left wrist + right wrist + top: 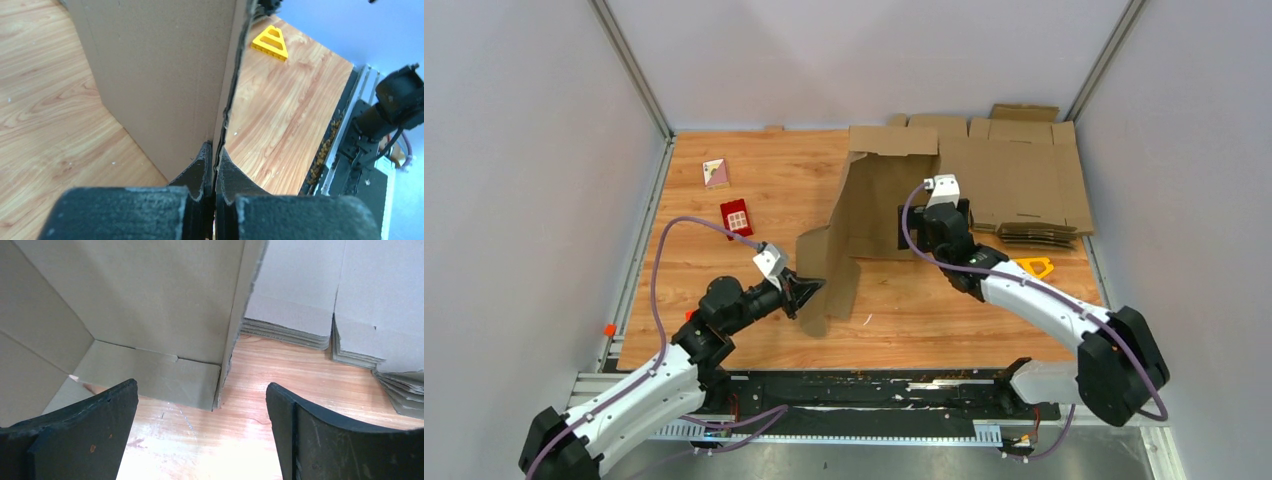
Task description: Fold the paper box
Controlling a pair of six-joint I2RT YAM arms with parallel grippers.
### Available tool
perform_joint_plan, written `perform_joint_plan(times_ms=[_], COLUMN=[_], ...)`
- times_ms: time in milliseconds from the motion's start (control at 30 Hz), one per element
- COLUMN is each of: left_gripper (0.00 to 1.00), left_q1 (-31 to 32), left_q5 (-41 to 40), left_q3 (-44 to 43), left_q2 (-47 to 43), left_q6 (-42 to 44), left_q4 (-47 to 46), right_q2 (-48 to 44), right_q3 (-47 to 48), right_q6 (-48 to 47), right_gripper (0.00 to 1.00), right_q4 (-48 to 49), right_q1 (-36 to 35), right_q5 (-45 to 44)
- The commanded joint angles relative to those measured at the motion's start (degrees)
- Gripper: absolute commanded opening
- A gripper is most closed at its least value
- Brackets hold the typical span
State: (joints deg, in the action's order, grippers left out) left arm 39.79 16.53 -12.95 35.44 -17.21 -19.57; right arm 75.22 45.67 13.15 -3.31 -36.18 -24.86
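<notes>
Wood table (924, 315), paper box (874, 200) half-raised at centre of the top view: left gripper (215, 155) pinches shut on its lower-left flap, right gripper (201, 385) gapes apart facing an upright panel; mid-fold, next probably needs the right fingers to push or grip that wall.

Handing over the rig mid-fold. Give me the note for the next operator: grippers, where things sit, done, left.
Left gripper: shut on a near flap of the paper box, holding it upright.
Right gripper: open, facing a standing wall of the box, holding nothing.
Box: mid-table, partly raised, beside the pile of flat sheets.
Done: some panels stood up.
Left: fold remaining flaps, close the box.
</notes>
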Motion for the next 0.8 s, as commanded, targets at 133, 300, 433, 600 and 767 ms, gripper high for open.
perform_joint_plan(times_ms=[133,300,433,600,767], left_gripper=[0.00,0.00,0.00,0.00,0.00], left_q1=[0.2,0.1,-2.6,-11.8,-20.3], left_q5=[-6.7,-10.5,-7.0,4.6,6.9], left_q3=[-13.0,-26.3,-39.1,-45.8,-47.0], left_q2=[-1.3,0.3,8.4,15.3,22.7], left_q6=[-7.5,-8.0,-5.4,-2.4,1.2], left_q4=[23.9,42.0,57.2,65.9,70.7], right_q2=[-10.0,-13.4,-15.3,-16.9,-17.3], right_q3=[-0.1,1.4,2.1,3.6,4.0], right_q6=[-0.8,-0.8,0.1,0.3,2.0], right_gripper=[1.00,1.00,1.00,1.00,1.00], right_q4=[-7.1,-11.1,-13.7,-17.0,-19.7], right_q1=[0.2,0.3,0.3,0.3,0.3], right_q5=[2.3,2.4,4.3,4.9,6.9])
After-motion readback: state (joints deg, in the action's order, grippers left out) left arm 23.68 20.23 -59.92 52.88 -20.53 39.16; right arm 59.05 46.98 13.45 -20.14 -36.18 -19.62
